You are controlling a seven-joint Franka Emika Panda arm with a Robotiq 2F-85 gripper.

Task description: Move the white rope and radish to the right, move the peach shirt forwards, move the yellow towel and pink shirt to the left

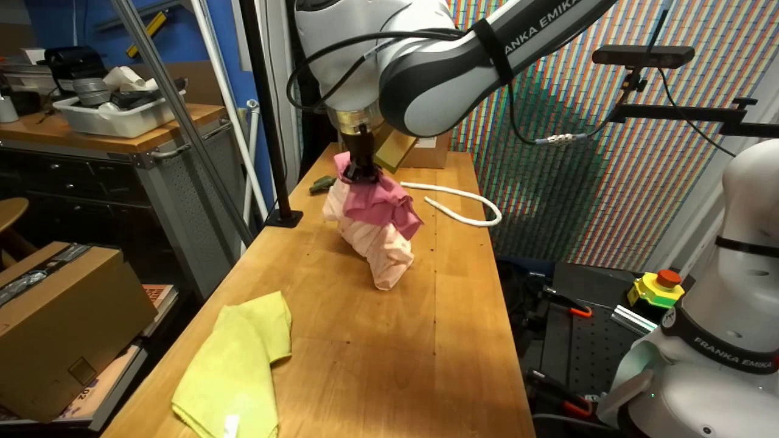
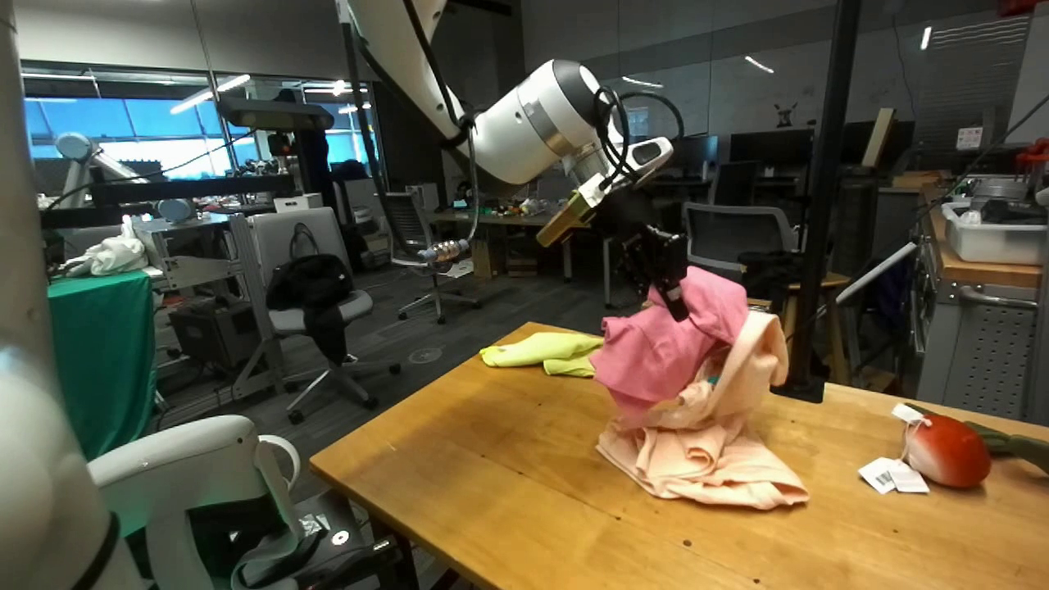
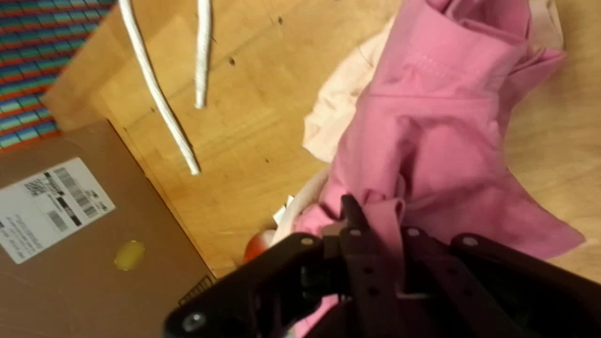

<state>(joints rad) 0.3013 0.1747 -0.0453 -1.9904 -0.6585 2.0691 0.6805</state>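
One deep rose-pink fabric shirt (image 3: 439,126) is pinched in the black gripper (image 3: 382,220) in the wrist view; its leftward move seems in hand, next needing a lift clear of the pale peach fabric shirt (image 3: 339,110). In an exterior view, wooden table (image 1: 389,365) before the yellow-green towel (image 1: 234,371) should give room; the thin white rope (image 1: 498,215) bends past its edge. In an exterior view, the red toy radish (image 2: 949,451) sits apart.

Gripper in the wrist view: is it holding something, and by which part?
The gripper holds the pink shirt by a bunched fold; whether it also pinches the peach shirt cannot be told.
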